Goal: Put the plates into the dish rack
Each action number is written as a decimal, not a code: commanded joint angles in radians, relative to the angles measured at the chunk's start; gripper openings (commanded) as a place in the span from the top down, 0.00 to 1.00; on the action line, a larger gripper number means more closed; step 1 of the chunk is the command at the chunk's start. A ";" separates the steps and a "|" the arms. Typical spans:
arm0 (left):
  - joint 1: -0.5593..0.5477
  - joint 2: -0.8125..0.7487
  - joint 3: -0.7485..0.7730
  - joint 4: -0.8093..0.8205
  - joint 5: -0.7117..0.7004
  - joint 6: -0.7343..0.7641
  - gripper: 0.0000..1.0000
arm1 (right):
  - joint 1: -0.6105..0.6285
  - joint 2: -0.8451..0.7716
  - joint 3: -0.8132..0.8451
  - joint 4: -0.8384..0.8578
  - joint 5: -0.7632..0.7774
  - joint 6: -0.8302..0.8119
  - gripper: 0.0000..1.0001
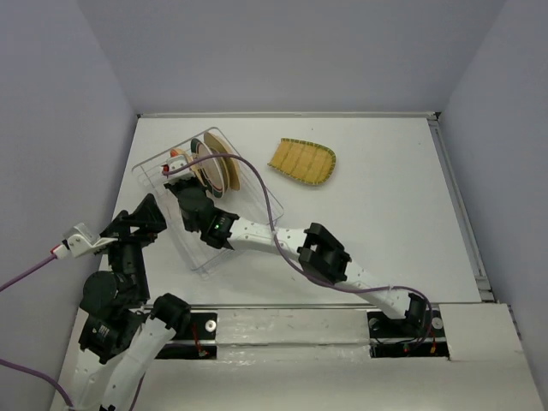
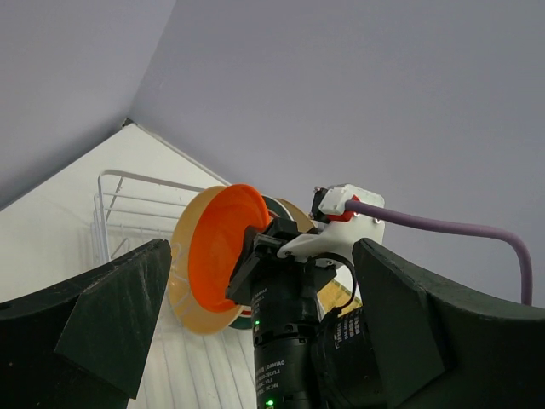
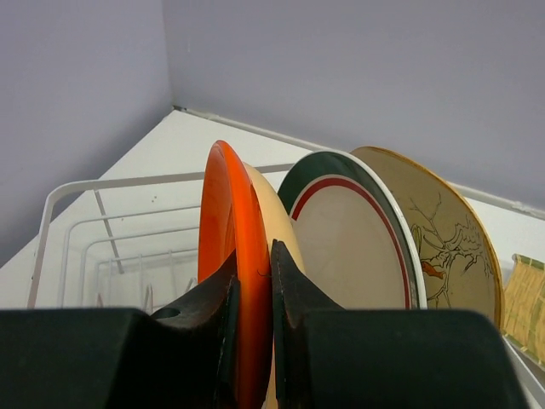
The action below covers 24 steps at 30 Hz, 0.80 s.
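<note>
My right gripper [image 3: 254, 298] is shut on the rim of the orange-red plate [image 3: 228, 221], which stands upright in the dish rack [image 3: 51, 204]. Right behind it stand the tan plate [image 3: 274, 226], the white plate with the teal-striped rim [image 3: 353, 247] and the cream branch plate [image 3: 443, 247]. In the top view the standing plates [image 1: 218, 163] fill the rack's far end [image 1: 141, 169], with my right gripper [image 1: 182, 178] over them. The yellow-green fan plate [image 1: 301, 160] lies on the table to the right of the rack. My left gripper [image 1: 147, 224] is open and empty beside the rack's near left side.
The left wrist view shows the right arm's wrist [image 2: 294, 341] close ahead between my open left fingers [image 2: 111, 324], with the orange-red plate [image 2: 217, 247] beyond. The purple cable [image 1: 257, 184] loops over the rack. Walls close the table at the back and sides.
</note>
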 commanded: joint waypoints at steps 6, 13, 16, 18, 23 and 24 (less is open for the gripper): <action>-0.007 -0.004 0.021 0.036 -0.024 -0.004 0.01 | -0.020 0.026 0.051 -0.082 -0.070 0.118 0.88; -0.007 -0.001 0.021 0.038 -0.022 -0.003 0.01 | -0.020 0.020 0.036 -0.055 -0.024 -0.003 0.93; -0.009 -0.001 0.021 0.039 -0.021 -0.003 0.01 | -0.020 -0.022 -0.024 0.117 -0.009 -0.180 0.93; -0.010 -0.001 0.021 0.039 -0.021 -0.001 0.01 | -0.020 -0.051 -0.032 0.149 -0.007 -0.285 0.93; -0.012 -0.007 0.022 0.042 -0.027 0.000 0.01 | -0.020 -0.158 -0.134 0.173 -0.012 -0.264 0.93; -0.011 -0.007 0.022 0.044 -0.027 0.002 0.01 | -0.011 -0.175 -0.150 0.163 -0.018 -0.241 0.93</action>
